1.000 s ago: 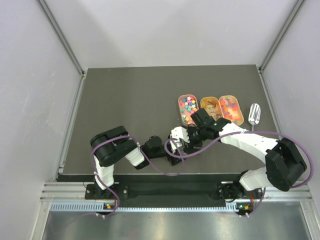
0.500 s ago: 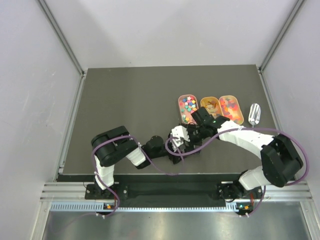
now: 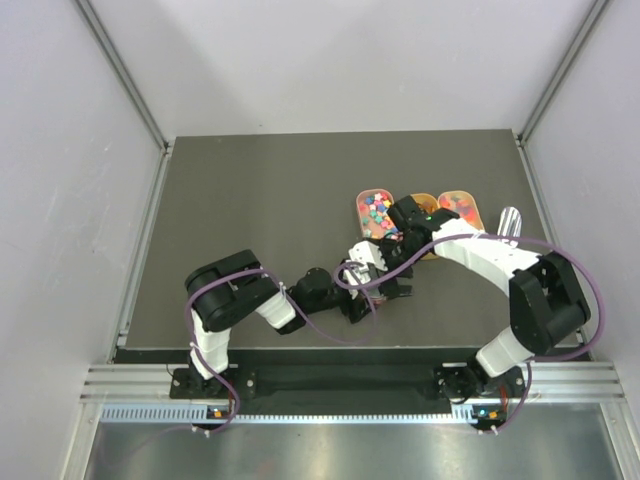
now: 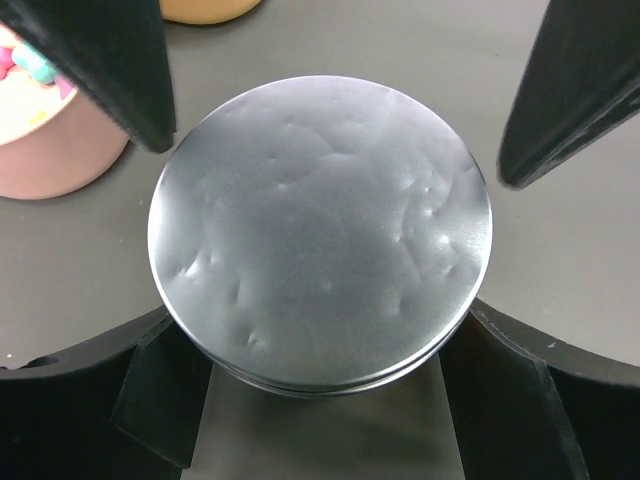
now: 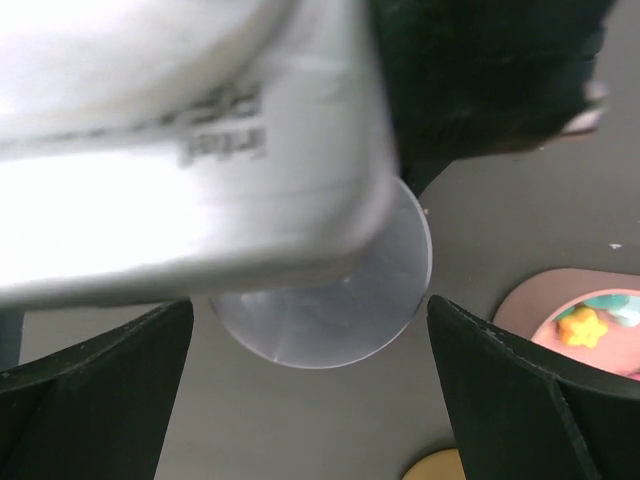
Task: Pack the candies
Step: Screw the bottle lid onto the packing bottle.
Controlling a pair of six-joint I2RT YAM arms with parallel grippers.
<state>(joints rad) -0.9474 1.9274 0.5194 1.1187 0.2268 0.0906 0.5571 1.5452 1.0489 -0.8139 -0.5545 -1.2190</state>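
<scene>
Right fingers [image 5: 90, 400] splayed as wide as they go, nothing between them. A second ago they were narrower, so they have just let go. In the left wrist view their tips flank the silver lid [image 4: 320, 250], close beside its rim, not pinching. The right gripper [image 5: 310, 305] has also drawn back a little toward the trays [image 4: 60, 160] since the previous top view.

Left gripper [image 4: 315, 315] has not changed: its fingers press both sides of the jar [image 4: 300, 384] just under the lid rim and grasp it, holding it on the table.

Candies [image 3: 376, 208] are loose in the trays, behind the right gripper's wrist and beyond the left fingertips. None is between either pair of fingers. The lid hides the jar's contents, so can't tell whether any are packed.

Judgement: the release reads as a let-go between turns of the lid on the jar, which the left gripper steadies, so the right gripper can grip and twist again. If the jar is empty, the lid must come off before any candy goes in. Watch for the right fingertips clipping the rim as they turn back.
</scene>
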